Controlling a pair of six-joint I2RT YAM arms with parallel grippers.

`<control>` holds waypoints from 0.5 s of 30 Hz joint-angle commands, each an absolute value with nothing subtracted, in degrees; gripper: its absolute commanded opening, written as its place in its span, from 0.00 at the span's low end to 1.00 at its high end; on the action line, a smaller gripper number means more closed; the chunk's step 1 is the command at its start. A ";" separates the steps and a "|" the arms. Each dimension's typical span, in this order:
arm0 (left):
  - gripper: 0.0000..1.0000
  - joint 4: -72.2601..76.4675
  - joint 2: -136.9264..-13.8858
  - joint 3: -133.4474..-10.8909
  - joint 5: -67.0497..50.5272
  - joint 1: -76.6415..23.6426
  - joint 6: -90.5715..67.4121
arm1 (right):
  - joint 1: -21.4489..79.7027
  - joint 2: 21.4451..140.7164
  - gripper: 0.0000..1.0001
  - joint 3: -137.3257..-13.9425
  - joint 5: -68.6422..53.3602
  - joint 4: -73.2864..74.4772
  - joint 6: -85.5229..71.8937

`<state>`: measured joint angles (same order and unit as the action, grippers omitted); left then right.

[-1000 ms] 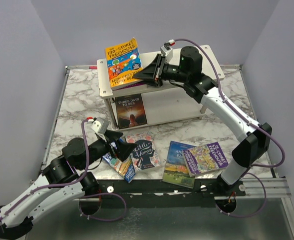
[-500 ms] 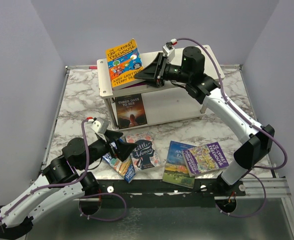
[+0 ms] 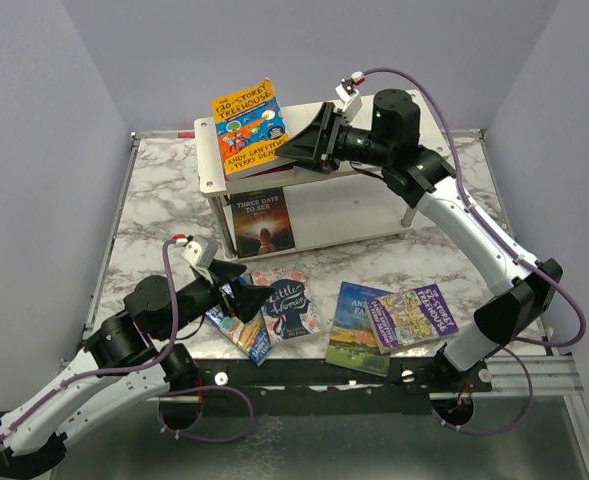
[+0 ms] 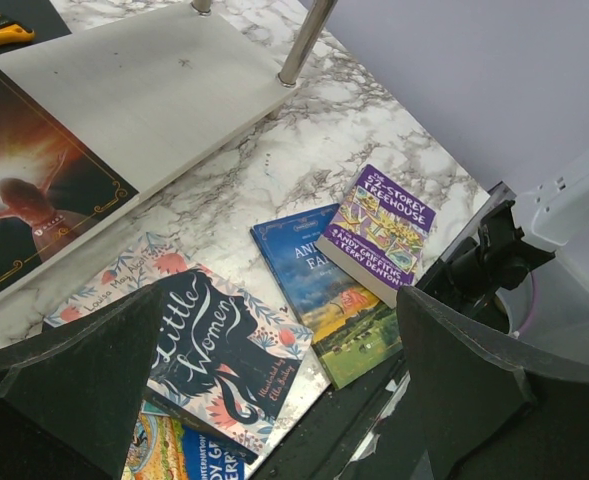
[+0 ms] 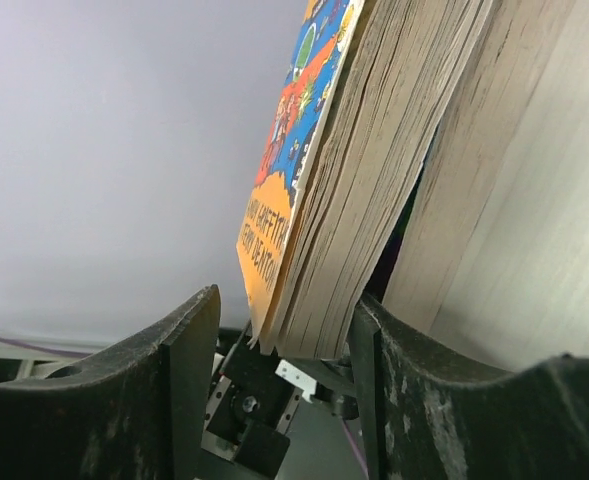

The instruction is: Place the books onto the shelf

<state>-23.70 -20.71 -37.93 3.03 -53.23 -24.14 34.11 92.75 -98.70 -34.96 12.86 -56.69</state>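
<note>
- The orange Treehouse book lies cover up on the left part of the top board of the shelf. Its far end sticks out over the far edge. A thin purple edge shows under it.
- The right gripper is at the right side of this book. In the right wrist view, the book's corner stands between the two fingers of the right gripper.
- The jaws are partly apart and do not clamp the book. There is a clear gap between the cover and the finger on that side. The page block is very near the other finger, and I cannot tell if they touch.
- The pale board of the shelf shows just behind the pages.
- A dark book, "Three Days to See", is at the near left of the lower tier. I cannot tell if it leans or lies flat.
- The other books are on the marble table, near the arm bases.
- "Little Women" lies cover up, partly over a blue and orange book.
- To its right, the purple Treehouse book lies partly on "Animal Farm".
- The left gripper hangs well above the table, to the left of "Little Women". Its jaws are fully apart and hold nothing.
</note>
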 commanded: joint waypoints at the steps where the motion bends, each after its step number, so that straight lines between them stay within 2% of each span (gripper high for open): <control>1: 0.99 -23.73 -19.65 -37.39 3.21 -53.09 -23.34 | 33.84 89.32 0.57 -101.44 -29.33 20.87 -49.22; 8: 0.99 -23.71 -19.77 -37.47 3.07 -53.04 -23.25 | 33.81 87.05 0.57 -103.31 -20.27 27.89 -41.81; 10: 0.99 -23.71 -19.74 -37.47 2.99 -53.05 -23.27 | 33.81 86.83 0.53 -104.12 -17.09 29.09 -39.78; 13: 0.99 -23.72 -19.33 -37.47 3.14 -53.09 -23.35 | 33.82 86.17 0.40 -104.27 -13.39 29.27 -38.09; 15: 0.99 -23.73 -18.90 -37.37 3.36 -53.09 -23.33 | 33.82 86.37 0.28 -104.61 -11.91 29.39 -37.41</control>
<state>-23.70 -20.18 -37.91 3.03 -53.23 -24.12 34.11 87.59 -102.87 -18.81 26.52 -41.58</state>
